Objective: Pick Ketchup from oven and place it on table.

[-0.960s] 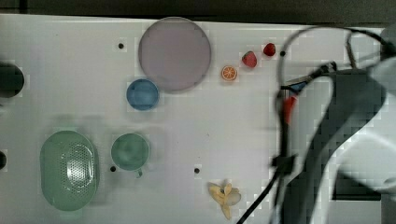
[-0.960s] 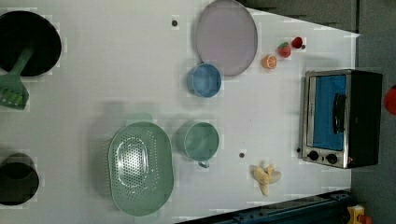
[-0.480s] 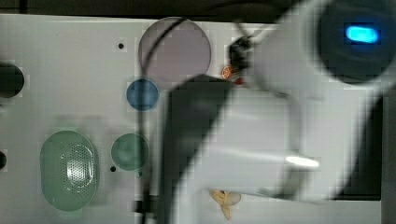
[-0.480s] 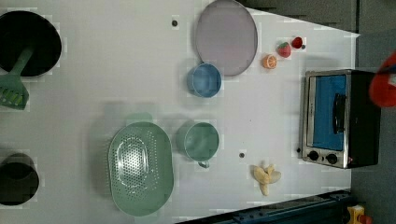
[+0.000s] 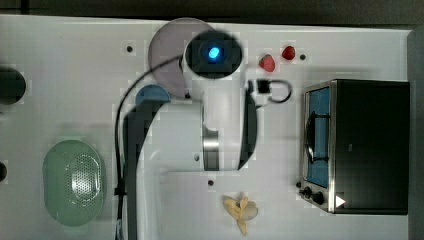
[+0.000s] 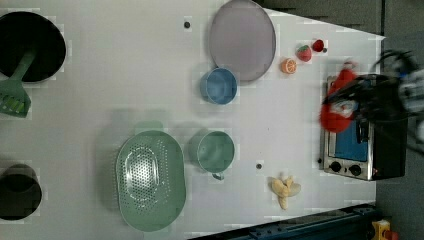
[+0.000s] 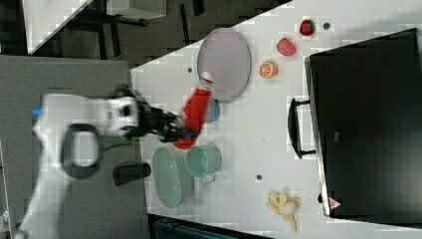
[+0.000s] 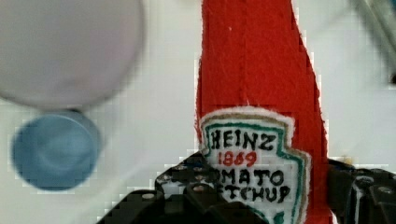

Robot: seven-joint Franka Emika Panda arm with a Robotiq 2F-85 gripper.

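Ketchup [image 8: 254,116] now carried out over table [image 6: 125,75], gripper [image 8: 261,196] clamped.

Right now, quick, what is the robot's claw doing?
Gripper: closed on the ketchup bottle, holding it up above the table.

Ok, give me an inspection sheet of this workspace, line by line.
Surface: white table, small black holes.
Job's things: Ketchup in the gripper, off the table; oven door shut.
Clutter: grey plate, blue bowl, green cup, green colander, banana, orange slice, two strawberries, spatula.
Gripper: shut on Ketchup.
Cables: black cable along the arm.
Surroundings: dark floor.
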